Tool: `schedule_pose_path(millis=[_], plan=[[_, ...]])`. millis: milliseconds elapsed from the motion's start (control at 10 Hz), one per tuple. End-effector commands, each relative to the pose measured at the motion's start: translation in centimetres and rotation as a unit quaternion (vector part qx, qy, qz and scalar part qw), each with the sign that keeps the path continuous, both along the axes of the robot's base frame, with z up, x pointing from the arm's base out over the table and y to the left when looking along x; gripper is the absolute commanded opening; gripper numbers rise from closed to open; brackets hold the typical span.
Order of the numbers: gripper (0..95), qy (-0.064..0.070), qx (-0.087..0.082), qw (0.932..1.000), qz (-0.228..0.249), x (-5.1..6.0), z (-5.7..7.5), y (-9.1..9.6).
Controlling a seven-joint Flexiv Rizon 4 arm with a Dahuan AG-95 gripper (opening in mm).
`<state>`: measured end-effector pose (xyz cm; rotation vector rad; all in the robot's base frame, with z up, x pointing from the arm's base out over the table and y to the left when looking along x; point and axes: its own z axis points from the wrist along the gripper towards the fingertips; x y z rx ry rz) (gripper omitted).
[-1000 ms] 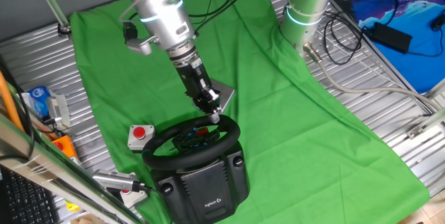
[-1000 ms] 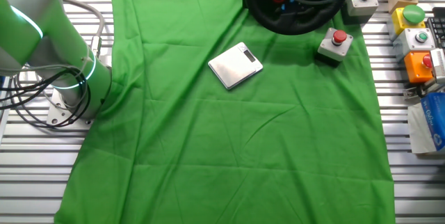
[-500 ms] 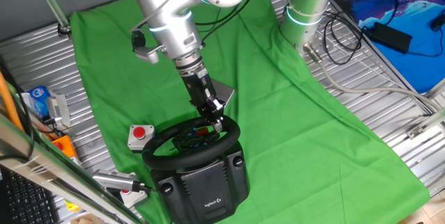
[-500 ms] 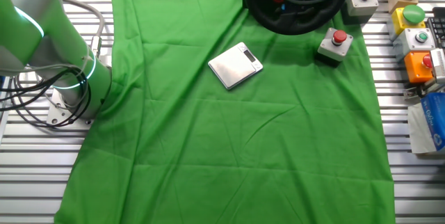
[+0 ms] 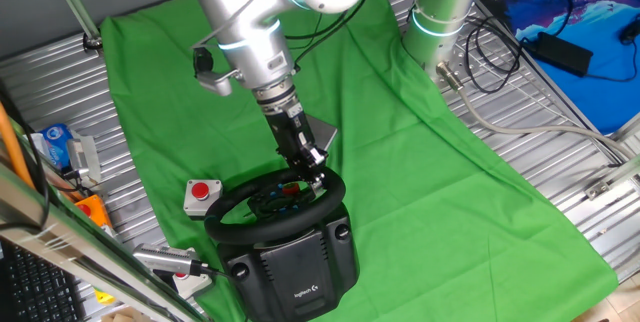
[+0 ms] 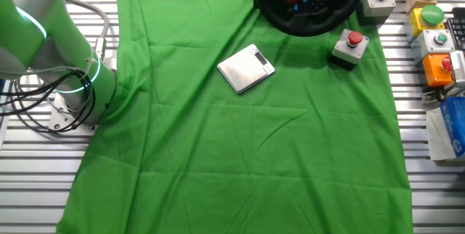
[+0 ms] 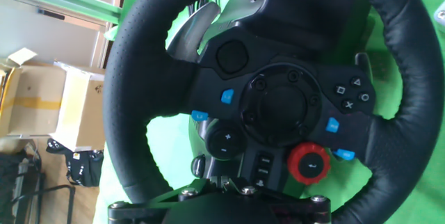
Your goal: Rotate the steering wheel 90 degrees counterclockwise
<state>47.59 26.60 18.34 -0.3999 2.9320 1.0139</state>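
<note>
Reaching down at a slant, the gripper (image 5: 318, 169) meets the far upper edge of the steering wheel (image 5: 272, 207); whether its fingers are spread or pinching the rim I cannot tell from where I stand. The hand view shows the black rim close up, with blue hub buttons and a red dial (image 7: 308, 163). The wheel sits on its dark grey base (image 5: 292, 262) at the near end of the green cloth (image 5: 420, 152). Just beside it lies a small white box with a red button (image 5: 201, 194), and a flat silver scale (image 6: 246, 67) rests on the cloth nearby.
</note>
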Motion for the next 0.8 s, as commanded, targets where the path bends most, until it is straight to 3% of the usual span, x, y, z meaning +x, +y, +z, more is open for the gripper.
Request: schedule_pose_path(millis=[100, 800], plan=[[0.0, -0.002, 0.000, 1.0000, 0.000, -0.12, 0.12, -0.05], [0.0, -0.011, -0.007, 0.9998, 0.013, -0.35, 0.06, -0.04]])
